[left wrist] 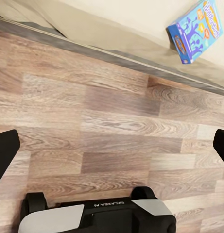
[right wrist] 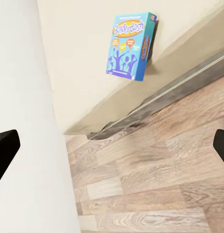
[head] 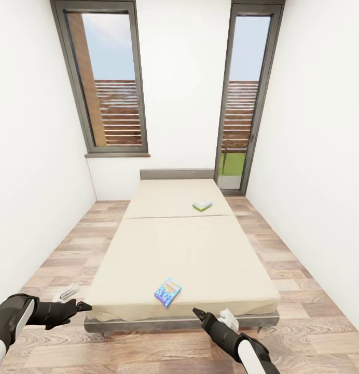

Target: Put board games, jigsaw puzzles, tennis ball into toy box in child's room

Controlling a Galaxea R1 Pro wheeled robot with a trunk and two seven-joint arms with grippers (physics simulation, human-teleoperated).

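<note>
Far game [head: 202, 205] on the bed [head: 200, 249] was too small to read; its cover showed only green and blue patches. Near game [head: 168, 292] had a blurred cover in head view; its top corner ran past the frame edge in left wrist view [left wrist: 195, 31]. Left gripper [left wrist: 112, 150] and right gripper [right wrist: 112, 148]: only black finger stubs [left wrist: 5, 155] [right wrist: 5, 148] poked in at the frame edges, rest cut off. Bed's far legs lay hidden under the mattress. Both windows [head: 104, 78] were cropped at the top.
</note>
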